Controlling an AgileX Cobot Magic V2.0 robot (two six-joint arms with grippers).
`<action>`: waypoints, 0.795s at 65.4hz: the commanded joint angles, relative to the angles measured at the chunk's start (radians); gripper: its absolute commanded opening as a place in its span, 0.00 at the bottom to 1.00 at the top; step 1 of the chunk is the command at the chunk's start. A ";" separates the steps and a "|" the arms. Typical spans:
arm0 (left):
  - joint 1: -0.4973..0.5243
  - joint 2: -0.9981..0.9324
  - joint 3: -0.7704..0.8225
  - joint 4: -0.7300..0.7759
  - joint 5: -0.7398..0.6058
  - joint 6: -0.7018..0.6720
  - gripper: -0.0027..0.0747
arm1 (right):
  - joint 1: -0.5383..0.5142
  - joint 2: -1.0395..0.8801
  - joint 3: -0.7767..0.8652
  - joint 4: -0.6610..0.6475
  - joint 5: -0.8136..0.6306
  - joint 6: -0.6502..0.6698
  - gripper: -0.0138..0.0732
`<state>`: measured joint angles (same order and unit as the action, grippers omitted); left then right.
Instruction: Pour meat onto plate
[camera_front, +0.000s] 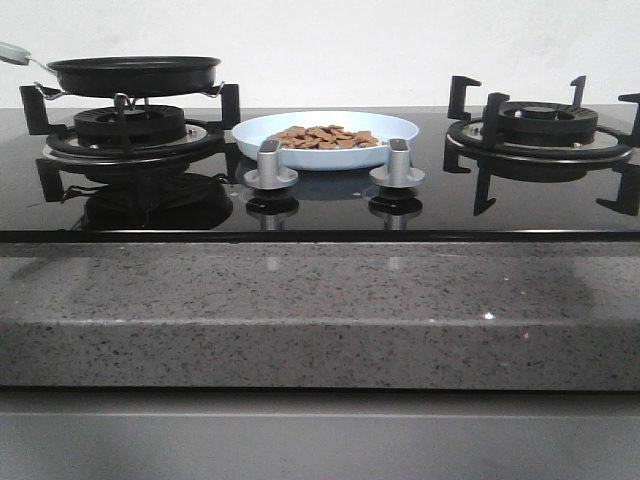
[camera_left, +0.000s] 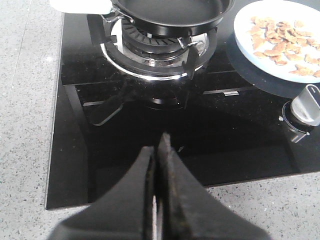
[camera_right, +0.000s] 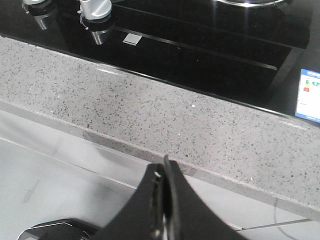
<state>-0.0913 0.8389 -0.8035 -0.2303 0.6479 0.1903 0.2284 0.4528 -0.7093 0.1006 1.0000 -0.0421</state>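
**Meat on the plate, pan parked on the burner**

Sitting in a loose heap, the meat (camera_front: 325, 137) already lies on the pale-blue plate (camera_front: 400, 124), which rests on the black glass hob between the two burners, just behind the two silver knobs (camera_front: 270, 165). By the look of it the pour is done. The frying pan (camera_front: 135, 72) stands on the left burner grate (camera_front: 130, 125), its pale handle pointing off to the left, and its bowl looks bare in the left wrist view.

The left hand (camera_left: 158, 145) has its fingers pressed together on nothing, hovering over the front edge of the hob. The right hand (camera_right: 164, 167) is likewise closed and empty, out over the speckled grey bench (camera_right: 165, 115).

Handling? Those chunks are small, light and loose, so they would slide and scatter at a tilt; a glossy plate gives them little grip. The plate looks rigid and breakable, best taken by its rim. The pan wants holding by the handle, well clear of the grate prongs.

Obstacles: the knobs stand right in front of the plate, and the right burner grate (camera_front: 540, 125) flanks it on the far side.
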 joint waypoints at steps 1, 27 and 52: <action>-0.008 -0.006 -0.028 -0.018 -0.072 -0.009 0.01 | 0.001 0.005 -0.023 -0.005 -0.057 -0.003 0.08; -0.018 -0.040 -0.020 -0.020 -0.072 -0.009 0.01 | 0.001 0.005 -0.023 -0.005 -0.057 -0.003 0.08; 0.076 -0.532 0.376 0.036 -0.275 -0.009 0.01 | 0.001 0.005 -0.023 -0.005 -0.057 -0.003 0.08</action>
<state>-0.0414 0.4185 -0.4840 -0.1674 0.4875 0.1903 0.2284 0.4528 -0.7093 0.0990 1.0017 -0.0404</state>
